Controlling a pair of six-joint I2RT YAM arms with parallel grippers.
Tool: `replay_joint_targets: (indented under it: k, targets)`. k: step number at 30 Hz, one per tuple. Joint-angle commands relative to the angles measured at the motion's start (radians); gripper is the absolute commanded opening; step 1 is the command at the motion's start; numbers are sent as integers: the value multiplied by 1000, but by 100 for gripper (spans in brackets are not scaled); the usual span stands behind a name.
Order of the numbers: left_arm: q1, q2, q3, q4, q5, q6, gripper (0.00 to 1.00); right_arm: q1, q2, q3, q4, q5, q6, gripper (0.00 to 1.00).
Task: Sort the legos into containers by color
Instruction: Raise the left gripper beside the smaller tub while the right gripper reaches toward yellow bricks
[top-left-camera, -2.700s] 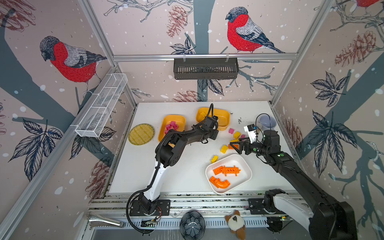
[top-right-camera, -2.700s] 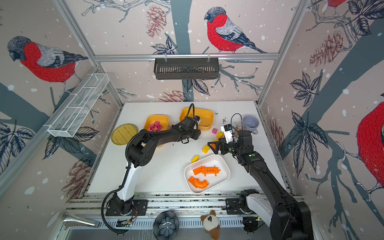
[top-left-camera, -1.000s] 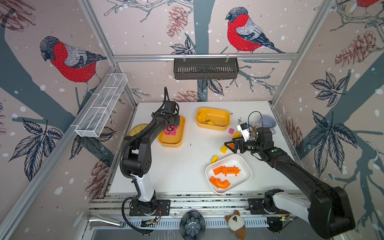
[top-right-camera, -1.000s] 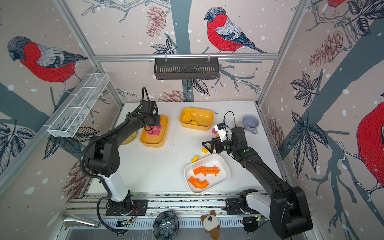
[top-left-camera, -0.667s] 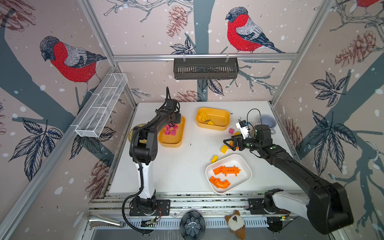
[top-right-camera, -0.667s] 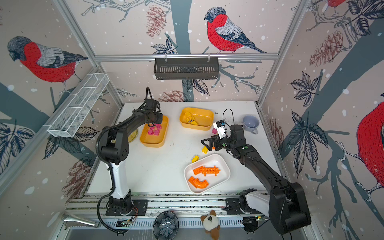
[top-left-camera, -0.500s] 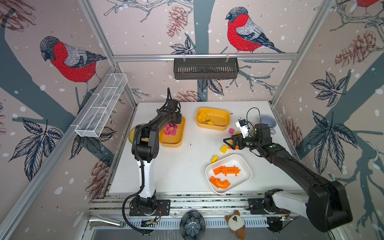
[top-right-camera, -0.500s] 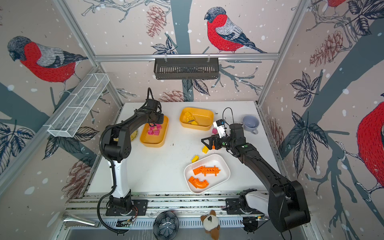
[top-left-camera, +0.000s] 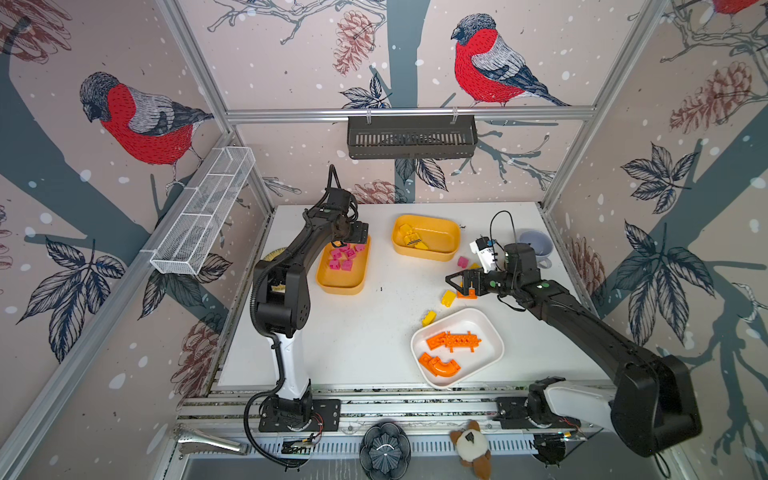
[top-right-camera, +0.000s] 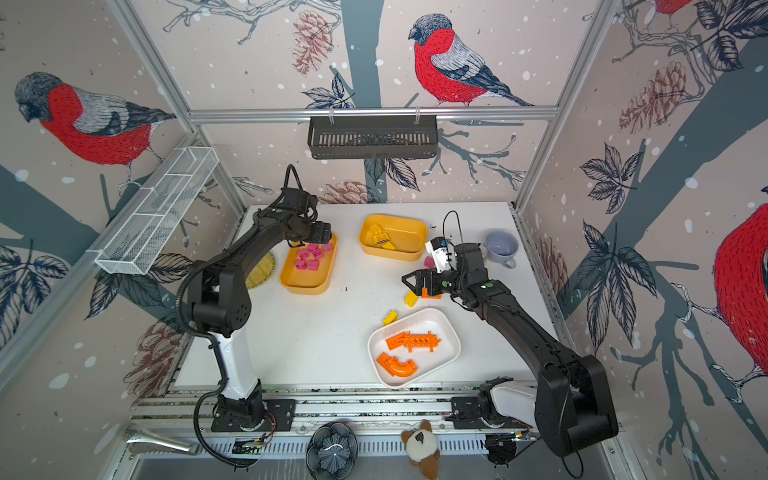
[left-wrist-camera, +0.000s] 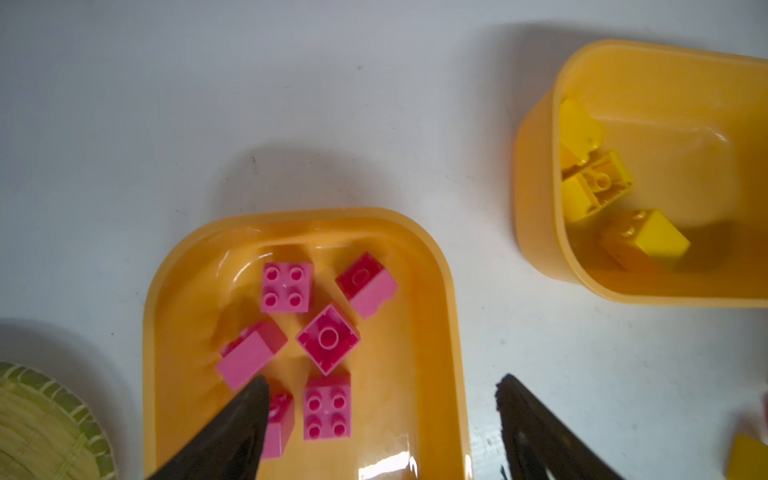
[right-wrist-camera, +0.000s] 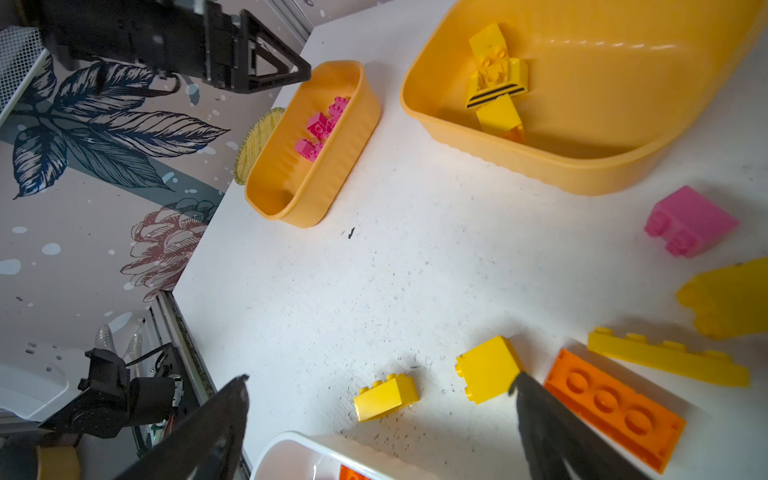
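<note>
**Left gripper** (left-wrist-camera: 382, 382): jaws spread wide, nothing between them. It hangs over the far end of the left tub (top-left-camera: 341, 287), a yellow-orange one on the left half of the table (top-left-camera: 353, 345). Pink bricks (top-left-camera: 343, 258) lie in this tub's far half; we count six in the left wrist view. One finger (left-wrist-camera: 232, 428) overlaps a pink brick there, but we cannot tell if they touch.

**Right gripper** (right-wrist-camera: 380, 380): jaws spread wide, empty. It hovers well above loose pieces on the right half of the table, between the far tub (top-left-camera: 451, 245) and the white tub (top-left-camera: 492, 336).

**Tubs:**
- The far tub, yellow-orange, holds yellow bricks (top-left-camera: 411, 240) bunched at its left end.
- The white tub, near right, holds an orange spiky bar (top-left-camera: 453, 340) and an orange arch (top-left-camera: 439, 365), close together.

**Loose on the table:**
- The first loose yellow brick (right-wrist-camera: 386, 397) lies just off the white tub's far-left corner.
- The second loose yellow brick (right-wrist-camera: 488, 370) lies just beside an orange plate (right-wrist-camera: 615, 409).
- A long yellow plate (right-wrist-camera: 669, 359) lies just beyond the orange plate.
- A loose pink brick (right-wrist-camera: 690, 220) lies near the far tub's right end.
- In the right wrist view, one finger (right-wrist-camera: 552, 428) overlaps the spot where the second yellow brick meets the orange plate. We cannot tell if it touches them.

**Also present:** a woven plate (top-right-camera: 262, 270) just left of the left tub, and a grey-blue cup (top-left-camera: 536, 246) at the far right.
</note>
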Motion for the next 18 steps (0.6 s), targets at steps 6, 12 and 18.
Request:
replay_joint_targets:
  k: [6, 12, 18]
  targets:
    - [1, -186, -184, -23, 234, -66, 97, 61, -3, -2, -42, 105, 196, 99]
    - [1, -287, -309, 43, 397, -139, 97, 152, 22, 74, -127, 267, 334, 99]
    - [1, -319, -350, 54, 448, -141, 97, 270, 121, 199, -313, 484, 532, 100]
